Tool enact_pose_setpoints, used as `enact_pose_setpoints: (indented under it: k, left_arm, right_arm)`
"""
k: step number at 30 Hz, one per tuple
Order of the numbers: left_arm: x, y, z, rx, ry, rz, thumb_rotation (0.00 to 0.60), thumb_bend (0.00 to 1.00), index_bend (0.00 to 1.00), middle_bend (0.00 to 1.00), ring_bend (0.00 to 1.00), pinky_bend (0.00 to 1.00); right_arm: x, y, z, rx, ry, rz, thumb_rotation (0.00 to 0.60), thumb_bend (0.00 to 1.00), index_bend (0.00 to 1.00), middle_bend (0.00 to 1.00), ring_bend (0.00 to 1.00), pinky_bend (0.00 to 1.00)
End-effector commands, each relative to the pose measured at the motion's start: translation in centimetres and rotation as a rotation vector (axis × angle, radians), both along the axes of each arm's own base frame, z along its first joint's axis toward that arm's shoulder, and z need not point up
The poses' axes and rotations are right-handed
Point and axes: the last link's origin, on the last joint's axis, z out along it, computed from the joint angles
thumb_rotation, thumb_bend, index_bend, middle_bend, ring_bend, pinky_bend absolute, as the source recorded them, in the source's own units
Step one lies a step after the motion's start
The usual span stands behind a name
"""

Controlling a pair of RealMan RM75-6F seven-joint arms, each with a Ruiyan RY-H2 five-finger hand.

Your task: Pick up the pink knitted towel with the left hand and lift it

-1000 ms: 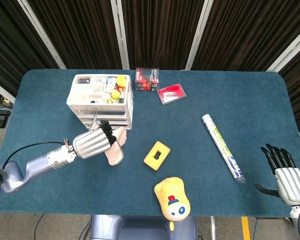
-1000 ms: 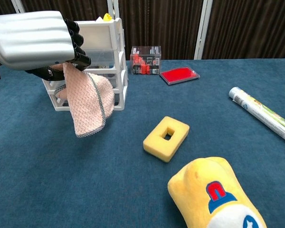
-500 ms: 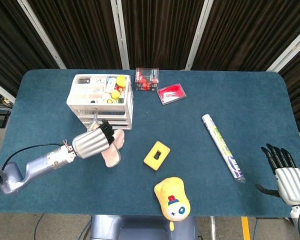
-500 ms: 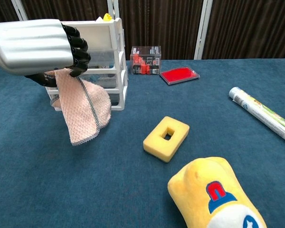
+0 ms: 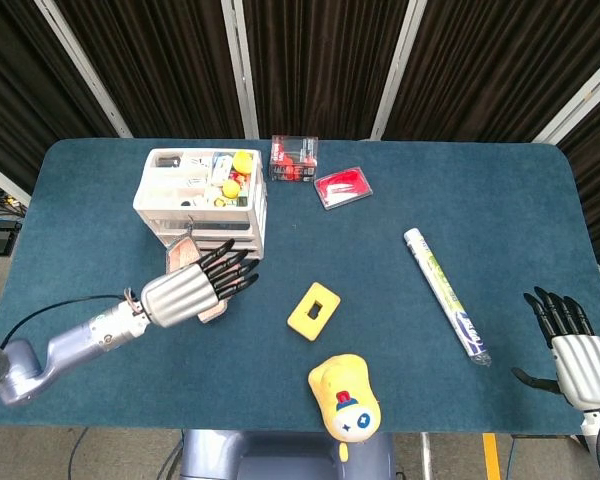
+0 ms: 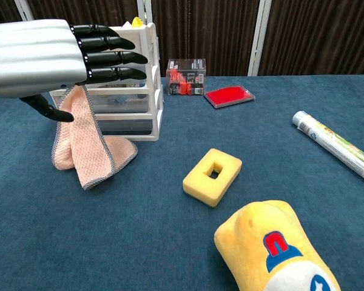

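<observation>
Pink knitted towel (image 6: 88, 151) hanging from the white drawer unit, below the left hand's (image 6: 39, 56) straightened fingers (image 6: 109, 58)

Setup's pretty plain: a table (image 5: 500, 210) with rounded corners, covered in dark teal felt-like cloth, fills most of the frame. Behind it, across the top, hang dark pleated curtains (image 5: 320, 60) crossed by slanted white frame bars (image 5: 238, 65). Lighting is even.

Left hand (image 5: 195, 287): ribbed silver shell, glossy black fingers (image 6: 106, 57), grey metal forearm trailing a thin black cable. Right hand (image 5: 576, 355) has the same silver-and-black build.
</observation>
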Motion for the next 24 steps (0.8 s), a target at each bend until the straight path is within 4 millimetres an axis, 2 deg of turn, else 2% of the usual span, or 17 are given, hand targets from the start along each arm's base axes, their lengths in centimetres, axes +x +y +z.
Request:
enact_pose_setpoints:
  k: [1,10,13,20,24]
  left_arm:
    - [-1.6,-2.7,0.4,-0.03,-0.089,0.086,0.6,0.0,0.0,0.0,0.0,0.1]
    - [-8.0,-9.5,2.1,0.035,-0.232,0.458,0.6,0.0,0.0,0.0,0.0,0.09]
    - [-9.5,-11.3,2.9,0.069,-0.272,0.568,0.598,0.0,0.0,0.0,0.0,0.05]
    - [-11.7,-14.0,4.0,0.112,-0.473,0.815,0.563,0.0,0.0,0.0,0.0,0.0]
    - [-12.5,-14.8,4.5,0.144,-0.56,0.847,0.559,0.0,0.0,0.0,0.0,0.0]
  right_arm:
    - [0.0,0.0,0.0,0.0,0.001,0.001,0.6,0.0,0.0,0.0,0.0,0.0]
    - [0.0,0.0,-0.1,0.006,0.015,0.004,0.6,0.0,0.0,0.0,0.0,0.0]
    - [0.0,0.0,-0.2,0.009,0.027,0.004,0.6,0.0,0.0,0.0,0.0,0.0]
    - [0.0,0.0,-0.3,0.008,0.033,0.007,0.6,0.0,0.0,0.0,0.0,0.0]
    - [0.0,0.0,-0.3,0.006,0.037,0.011,0.6,0.0,0.0,0.0,0.0,0.0]
